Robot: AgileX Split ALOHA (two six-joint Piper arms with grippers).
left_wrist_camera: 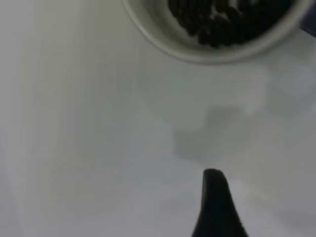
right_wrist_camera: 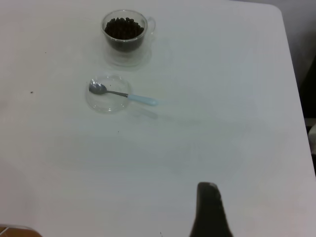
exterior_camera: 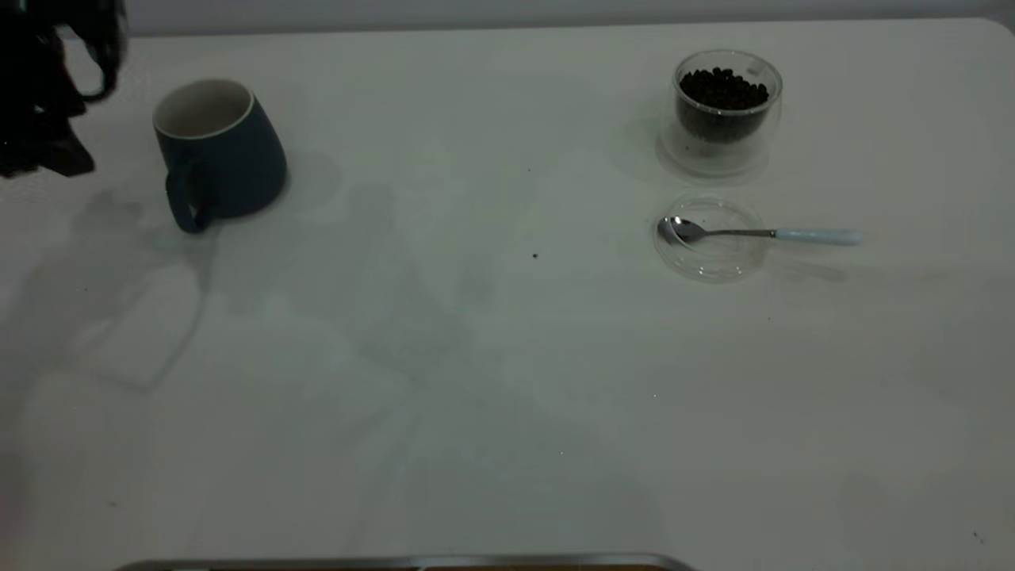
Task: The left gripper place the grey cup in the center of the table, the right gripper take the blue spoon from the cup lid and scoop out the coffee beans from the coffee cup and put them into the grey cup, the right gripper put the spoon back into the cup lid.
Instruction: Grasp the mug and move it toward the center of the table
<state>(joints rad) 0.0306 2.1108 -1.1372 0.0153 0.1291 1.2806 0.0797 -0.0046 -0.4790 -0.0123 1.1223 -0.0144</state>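
Grey cup point(exterior_camera: 220, 151) sits upright at the far left of the table point(exterior_camera: 476, 357), handle toward my camera, with my left gripper point(exterior_camera: 47, 95) just beside it at the table's left edge; I cannot tell whether its fingers are apart or together. In its wrist view I see a cup rim point(left_wrist_camera: 217, 52) with dark beans inside. Well to the right stands the glass coffee cup point(exterior_camera: 727, 107), full of coffee beans point(exterior_camera: 723, 89). Just in front of it lies the clear cup lid point(exterior_camera: 710, 238), with the blue spoon point(exterior_camera: 761, 233) resting across it, bowl inside, handle pointing right. The right gripper point(right_wrist_camera: 210, 210) hovers well apart from them, state unclear.
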